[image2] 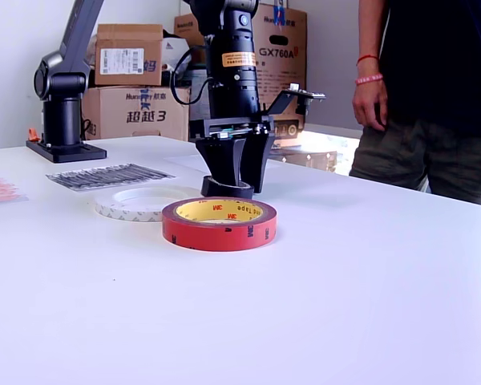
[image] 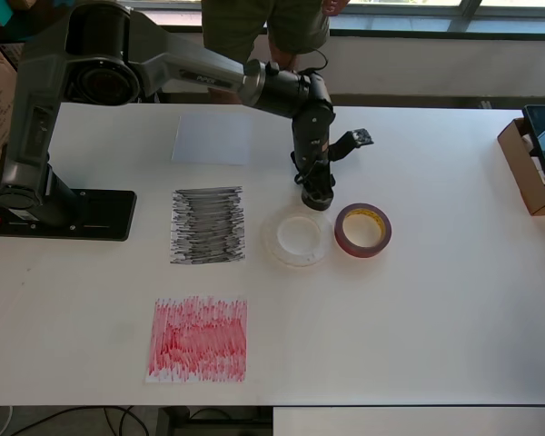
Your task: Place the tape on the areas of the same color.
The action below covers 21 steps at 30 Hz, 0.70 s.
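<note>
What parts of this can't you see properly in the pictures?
- Black tape roll: overhead view, almost all hidden under the gripper; exterior view, the fingers cover part of it.
- White sheet: exterior view, the arm blocks it.
- Person: head cut off by the top edge in both views.

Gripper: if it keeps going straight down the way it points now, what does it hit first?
The small black tape roll. The gripper points straight down with its fingers on either side of the rim of that roll, which sits on the table. Contact can't be confirmed.

Lab: stacked cartons (image2: 128, 80), white table (image2: 369, 273)
</note>
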Tool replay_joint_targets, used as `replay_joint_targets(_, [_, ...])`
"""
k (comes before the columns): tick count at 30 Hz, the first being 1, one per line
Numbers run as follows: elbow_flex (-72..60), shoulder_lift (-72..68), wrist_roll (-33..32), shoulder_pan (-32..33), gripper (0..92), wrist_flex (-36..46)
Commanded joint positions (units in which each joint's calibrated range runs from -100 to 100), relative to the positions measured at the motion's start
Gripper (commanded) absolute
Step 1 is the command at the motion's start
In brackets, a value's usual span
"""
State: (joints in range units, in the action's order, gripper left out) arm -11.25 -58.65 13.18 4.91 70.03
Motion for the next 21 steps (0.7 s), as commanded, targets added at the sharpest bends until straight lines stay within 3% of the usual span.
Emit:
replay_joint_targets(1, [0.12, -1.22, 0.48, -0.09, 59.1, 0.53])
replay_joint_targets(4, [0.12, -0.85, 0.48, -0.09, 44.3, 0.61])
replay_joint_targets(9, [-0.52, -0.28, 0.32, -0.09, 4.3, 2.39])
replay_joint_targets(10, [-0.52, -0.28, 0.32, -0.16, 0.0, 2.39])
replay_joint_targets(13, [-0.7, -0.1, 0.32, -0.56, 4.0, 2.48])
replay_joint_targets(21, [0.12, 11.5, 0.4, -0.95, 0.0, 2.48])
